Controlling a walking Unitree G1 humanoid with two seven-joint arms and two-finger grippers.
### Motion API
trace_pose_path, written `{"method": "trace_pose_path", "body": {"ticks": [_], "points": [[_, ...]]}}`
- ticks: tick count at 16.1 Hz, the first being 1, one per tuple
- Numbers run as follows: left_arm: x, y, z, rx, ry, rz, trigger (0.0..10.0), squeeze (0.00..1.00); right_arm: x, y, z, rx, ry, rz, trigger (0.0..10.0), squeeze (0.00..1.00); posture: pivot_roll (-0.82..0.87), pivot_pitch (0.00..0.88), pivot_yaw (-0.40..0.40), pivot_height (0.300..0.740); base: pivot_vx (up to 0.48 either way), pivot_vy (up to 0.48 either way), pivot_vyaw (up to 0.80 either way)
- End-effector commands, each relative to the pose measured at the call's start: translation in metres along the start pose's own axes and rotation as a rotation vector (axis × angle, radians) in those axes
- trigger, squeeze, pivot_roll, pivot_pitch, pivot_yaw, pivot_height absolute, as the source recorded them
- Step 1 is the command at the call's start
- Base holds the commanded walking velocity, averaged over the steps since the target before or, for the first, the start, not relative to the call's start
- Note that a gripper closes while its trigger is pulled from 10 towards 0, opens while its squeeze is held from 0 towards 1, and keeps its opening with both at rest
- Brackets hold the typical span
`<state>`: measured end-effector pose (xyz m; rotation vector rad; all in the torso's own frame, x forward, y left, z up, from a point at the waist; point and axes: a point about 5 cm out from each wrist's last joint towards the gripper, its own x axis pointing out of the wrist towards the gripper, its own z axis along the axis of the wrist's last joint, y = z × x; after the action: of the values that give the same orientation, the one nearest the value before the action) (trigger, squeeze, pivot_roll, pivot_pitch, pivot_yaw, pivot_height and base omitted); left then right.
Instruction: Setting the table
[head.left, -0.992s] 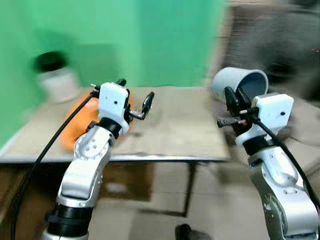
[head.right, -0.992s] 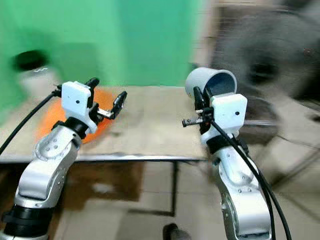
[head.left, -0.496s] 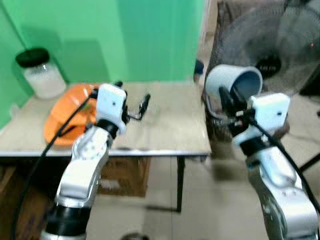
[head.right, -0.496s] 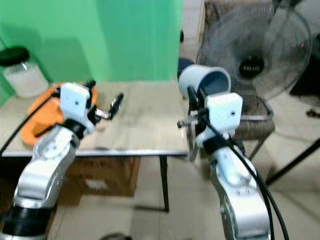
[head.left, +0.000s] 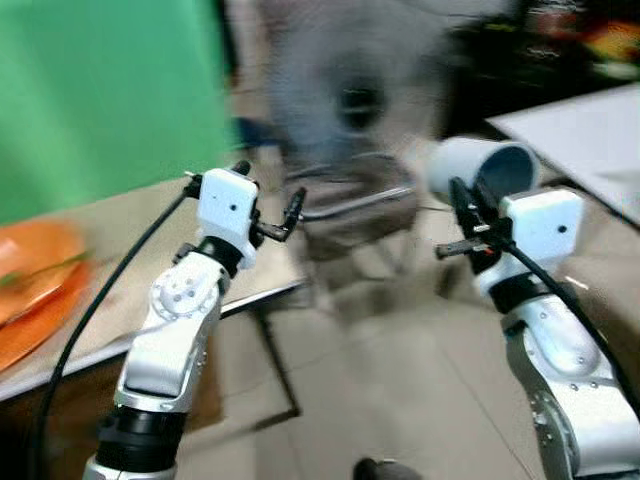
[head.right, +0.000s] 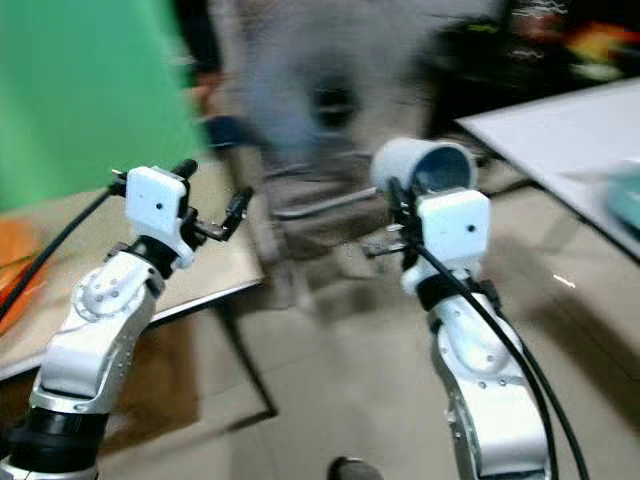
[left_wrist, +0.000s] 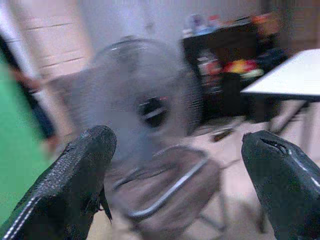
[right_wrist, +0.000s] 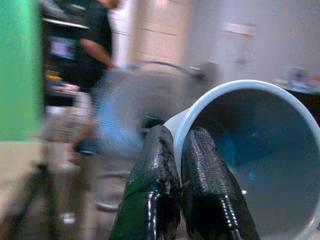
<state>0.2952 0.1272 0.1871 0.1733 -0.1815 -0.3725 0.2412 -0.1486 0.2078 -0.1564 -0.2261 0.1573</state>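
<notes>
You get even, bright indoor light with soft shadows, yet the head views smear sideways, so the fan (head.left: 350, 100) and the orange plate (head.left: 35, 290) on the desk (head.left: 130, 250) blur, the arms stay sharp, and both wrist views show crisp black fingers (left_wrist: 75, 185) against hazy backgrounds.

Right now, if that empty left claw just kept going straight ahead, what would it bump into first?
Probably the chair with the standing fan behind it. The left gripper, jaws open, points between them in its wrist view, but blur makes depth uncertain.
</notes>
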Motion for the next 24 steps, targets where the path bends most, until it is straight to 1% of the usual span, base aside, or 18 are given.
{"method": "trace_pose_path", "body": {"ticks": [1,6,9,10,11,12,13,14,15,16,17,19,20,21,22,24], "points": [[0.0,0.003,0.0,0.013,0.008,0.0,10.0,0.0,0.001,0.0,-0.002,-0.007,0.014,-0.013,10.0,0.0,-0.02,0.0,0.062,0.74,0.0,0.0,-0.8],[0.001,0.004,-0.001,0.013,0.011,0.003,10.0,0.0,0.001,-0.002,-0.005,-0.029,0.031,-0.041,10.0,0.0,-0.02,0.0,0.066,0.74,0.0,0.0,-0.8],[0.002,0.006,-0.002,-0.028,0.028,0.021,10.0,0.0,0.001,-0.002,-0.005,-0.029,0.036,-0.045,10.0,0.0,-0.02,0.0,0.066,0.74,0.0,0.0,-0.8],[0.003,0.006,-0.004,-0.071,0.05,0.026,10.0,0.0,0.001,-0.002,-0.006,-0.03,0.038,-0.047,10.0,0.0,-0.02,0.0,0.066,0.74,0.0,0.0,-0.8],[0.003,0.006,-0.005,-0.08,0.067,0.021,10.0,0.0,0.002,-0.002,-0.006,-0.03,0.04,-0.048,10.0,0.0,-0.03,0.0,0.067,0.74,0.0,0.0,-0.8],[0.004,0.006,-0.007,-0.106,0.084,0.034,10.0,0.0,0.002,-0.002,-0.006,-0.031,0.042,-0.05,10.0,0.0,-0.03,0.0,0.067,0.74,0.0,0.0,-0.8],[0.005,0.006,-0.006,-0.11,0.08,0.037,10.0,0.0,0.002,-0.002,-0.007,-0.03,0.044,-0.051,10.0,0.0,-0.03,0.0,0.067,0.74,0.0,0.0,-0.8],[0.005,0.007,-0.006,-0.096,0.077,0.046,10.0,0.0,0.002,-0.002,-0.007,-0.029,0.045,-0.053,10.0,0.0,-0.03,0.0,0.067,0.74,0.0,0.0,-0.8],[0.005,0.007,-0.008,-0.094,0.099,0.044,10.0,0.0,0.002,-0.003,-0.007,-0.028,0.048,-0.055,10.0,0.0,-0.03,0.0,0.067,0.74,0.0,0.0,-0.8],[0.005,0.007,-0.018,-0.088,0.186,0.043,10.0,0.0,0.002,-0.003,-0.008,-0.027,0.05,-0.057,10.0,0.0,-0.03,0.0,0.068,0.74,0.0,0.0,-0.8],[0.005,0.007,-0.021,-0.083,0.213,0.04,10.0,0.0,0.002,-0.003,-0.008,-0.026,0.052,-0.059,10.0,0.0,-0.03,0.0,0.068,0.74,0.0,0.0,-0.8],[0.005,0.003,-0.018,-0.017,0.209,0.0,10.0,0.0,0.002,-0.004,-0.008,-0.025,0.057,-0.061,10.0,0.0,-0.03,0.0,0.067,0.74,0.0,0.0,-0.8],[0.006,0.003,-0.017,0.0,0.206,0.0,10.0,0.0,0.002,-0.004,-0.009,-0.021,0.063,-0.063,10.0,0.0,-0.03,0.0,0.066,0.74,0.0,0.0,-0.8],[0.007,0.006,-0.014,0.007,0.173,0.032,10.0,0.0,0.002,-0.004,-0.011,-0.015,0.076,-0.069,10.0,0.0,-0.03,0.0,0.07,0.74,0.0,0.0,-0.8],[0.007,0.009,-0.012,-0.008,0.154,0.062,10.0,0.0,0.002,-0.004,-0.013,-0.01,0.085,-0.073,10.0,0.0,-0.03,0.0,0.07,0.74,0.0,0.0,-0.8],[0.009,0.012,-0.01,-0.017,0.149,0.083,10.0,0.0,0.0,-0.005,-0.017,-0.007,0.113,-0.09,10.0,0.0,-0.03,0.0,0.072,0.74,0.0,0.0,-0.8]]}}
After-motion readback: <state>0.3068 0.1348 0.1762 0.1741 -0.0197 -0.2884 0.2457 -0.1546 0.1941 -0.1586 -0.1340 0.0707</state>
